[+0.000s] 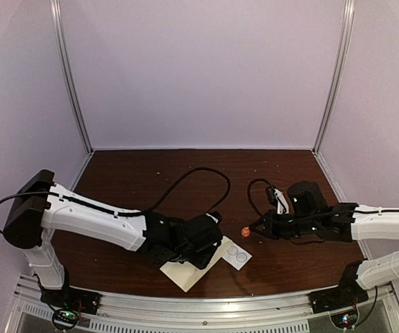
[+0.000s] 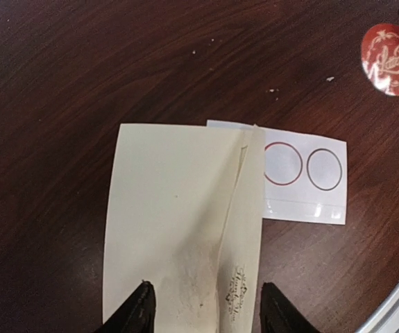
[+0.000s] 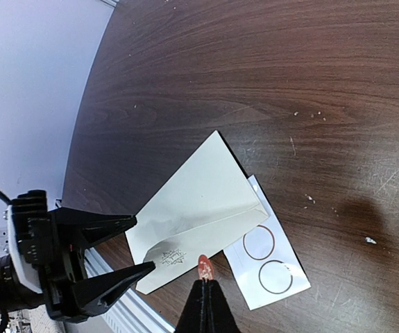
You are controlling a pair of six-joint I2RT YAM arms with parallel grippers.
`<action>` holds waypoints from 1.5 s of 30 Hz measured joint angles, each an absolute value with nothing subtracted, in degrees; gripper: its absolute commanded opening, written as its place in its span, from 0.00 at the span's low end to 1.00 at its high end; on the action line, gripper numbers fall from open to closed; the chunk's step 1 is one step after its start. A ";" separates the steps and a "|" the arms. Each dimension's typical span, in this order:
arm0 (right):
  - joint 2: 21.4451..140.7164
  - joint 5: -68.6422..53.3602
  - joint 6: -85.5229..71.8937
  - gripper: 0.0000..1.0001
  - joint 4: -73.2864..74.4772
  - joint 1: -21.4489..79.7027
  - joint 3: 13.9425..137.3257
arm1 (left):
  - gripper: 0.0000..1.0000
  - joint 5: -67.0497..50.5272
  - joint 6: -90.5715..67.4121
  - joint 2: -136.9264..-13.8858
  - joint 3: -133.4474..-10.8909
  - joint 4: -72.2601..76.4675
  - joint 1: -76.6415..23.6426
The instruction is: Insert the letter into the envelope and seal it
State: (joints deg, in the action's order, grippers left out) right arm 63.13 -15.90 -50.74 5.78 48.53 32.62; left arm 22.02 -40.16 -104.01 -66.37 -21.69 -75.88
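Note:
The cream envelope (image 2: 178,229) lies flat on the dark table with its triangular flap folded down; it also shows in the top view (image 1: 184,276) and the right wrist view (image 3: 199,198). No letter is in sight. My left gripper (image 2: 207,311) is open, with its fingertips (image 2: 138,312) astride the envelope's near end, just over it. My right gripper (image 3: 205,290) is shut on a round red sticker (image 3: 204,266), held edge-on above the bare table to the right of the envelope. The sticker also shows in the left wrist view (image 2: 391,50) and the top view (image 1: 246,231).
A small white sticker card (image 2: 303,173) with two empty red rings lies partly under the envelope's right edge, seen also in the right wrist view (image 3: 270,265). The table's metal front rail (image 1: 206,305) runs close in front of the envelope. Pale walls enclose the table.

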 measured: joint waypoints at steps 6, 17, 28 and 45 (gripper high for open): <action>62.65 -15.90 -50.63 0.00 5.85 48.53 32.62 | 0.33 23.22 -42.15 -100.38 -68.27 -23.81 -78.63; 62.48 -16.05 -50.52 0.00 5.74 48.53 32.62 | 0.12 16.78 -46.72 -95.90 -62.48 -18.90 -79.64; 62.50 -16.49 -50.52 0.00 5.74 48.53 32.62 | 0.08 12.53 -48.62 -95.96 -55.13 -13.23 -77.47; 66.26 -17.76 -50.59 0.00 2.39 50.81 32.64 | 0.05 12.38 -50.30 -97.76 -50.39 -9.85 -76.86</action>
